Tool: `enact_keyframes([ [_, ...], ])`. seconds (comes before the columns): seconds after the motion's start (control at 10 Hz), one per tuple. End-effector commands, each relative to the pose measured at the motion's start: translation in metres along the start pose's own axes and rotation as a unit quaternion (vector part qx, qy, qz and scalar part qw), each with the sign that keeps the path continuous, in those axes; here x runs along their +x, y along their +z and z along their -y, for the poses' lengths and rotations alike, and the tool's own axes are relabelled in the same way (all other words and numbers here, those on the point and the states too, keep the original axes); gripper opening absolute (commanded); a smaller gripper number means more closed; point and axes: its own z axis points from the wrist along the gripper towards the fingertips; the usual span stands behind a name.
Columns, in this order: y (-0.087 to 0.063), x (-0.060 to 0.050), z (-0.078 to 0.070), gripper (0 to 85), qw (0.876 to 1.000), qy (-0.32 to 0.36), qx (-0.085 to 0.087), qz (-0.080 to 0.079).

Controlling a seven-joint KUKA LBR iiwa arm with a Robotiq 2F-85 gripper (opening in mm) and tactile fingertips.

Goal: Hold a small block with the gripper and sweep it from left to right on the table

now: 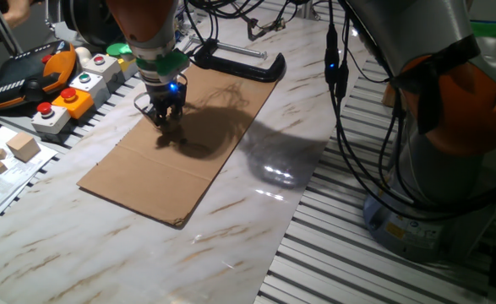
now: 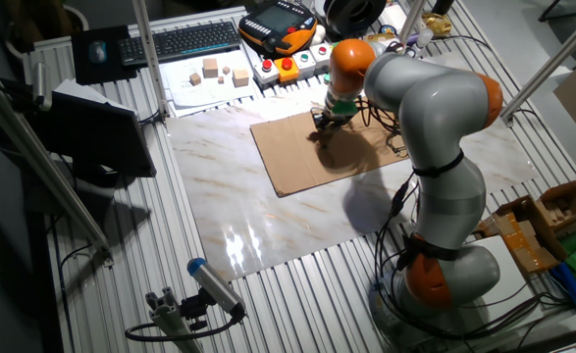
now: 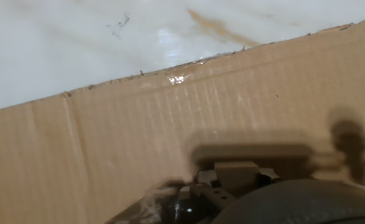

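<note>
My gripper (image 1: 165, 119), black with a blue light and a green ring, points down onto a brown cardboard sheet (image 1: 146, 177) that lies on the white marble table (image 1: 256, 211). In the other fixed view the gripper (image 2: 324, 124) stands near the sheet's far edge. The hand view shows the small block (image 3: 235, 173), a tiny tan cube, held at the dark fingertips and resting on or just above the cardboard (image 3: 138, 149). Marble table (image 3: 76, 43) shows beyond the sheet's edge. The block is too small to make out in either fixed view.
Button boxes (image 1: 70, 93) and an orange-black pendant (image 1: 19, 76) line the far left. Larger wooden cubes (image 1: 21, 145) sit on paper there. A black clamp (image 1: 239, 61) lies behind the cardboard. Cables hang at right beside the robot base (image 1: 450, 169). A keyboard (image 2: 189, 39) sits beyond.
</note>
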Motion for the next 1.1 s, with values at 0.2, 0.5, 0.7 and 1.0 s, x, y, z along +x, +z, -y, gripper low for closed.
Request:
enact_keyframes([
  [0.2, 0.0, 0.0, 0.0, 0.7, 1.0, -0.018, -0.021, 0.0],
  [0.5, -0.0014, -0.001, -0.0018, 0.7, 0.999, -0.036, -0.021, 0.005],
  [0.7, -0.0022, -0.002, -0.0038, 0.7, 0.999, -0.046, -0.021, 0.004],
  [1.0, -0.0013, -0.0027, -0.0062, 0.7, 0.998, -0.056, -0.022, 0.004],
])
